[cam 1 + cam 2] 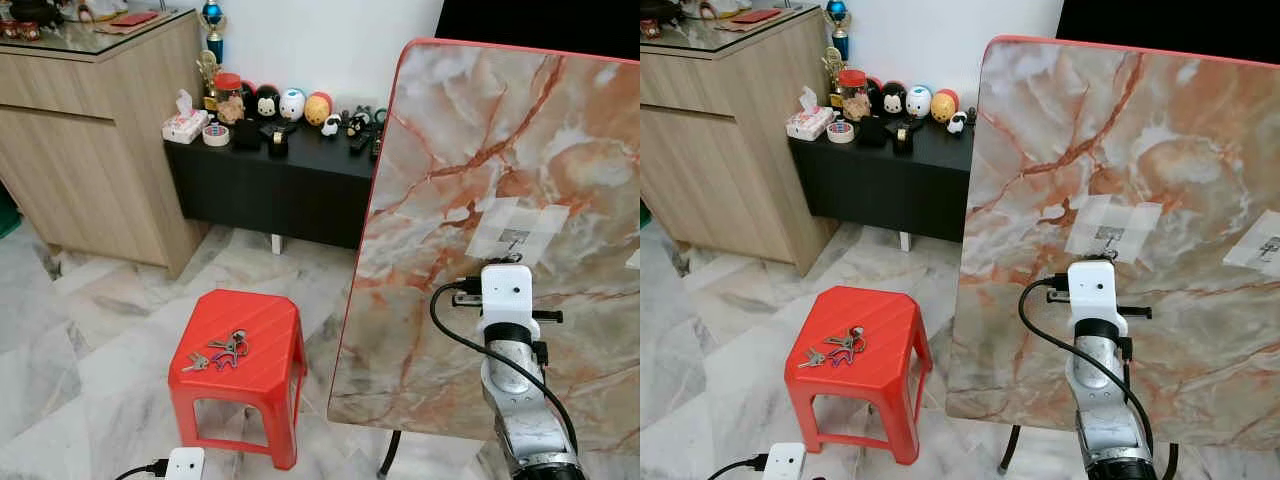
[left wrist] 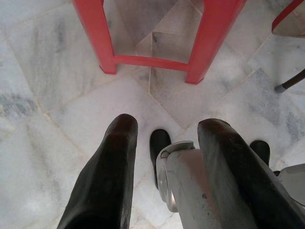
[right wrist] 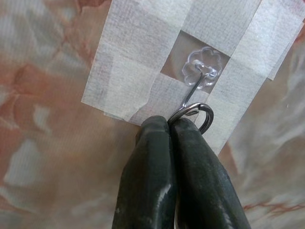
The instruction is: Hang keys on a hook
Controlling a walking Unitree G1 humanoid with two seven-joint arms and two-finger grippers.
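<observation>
Pinched tight, my right gripper [image 3: 170,125] has its two black fingers [image 3: 147,176] pressed together on a metal key ring [image 3: 194,113], with no gap that I can see between them. The ring sits right at the wire hook [image 3: 193,88], touching it or just under it; I cannot tell whether it is already over the tip. The hook hangs from a clear flower-shaped pad held by white tape [image 3: 138,71] on the upright marble-patterned board [image 1: 500,150], and from the head I see my right arm raised against that board just below the taped patch. A bunch of keys [image 1: 222,350] lies on top of the red stool [image 1: 262,345], well apart from the board and to its left. My left gripper [image 2: 167,129] hangs low over the marble floor [image 2: 43,119] near the stool's legs, fingers spread with nothing between them.
</observation>
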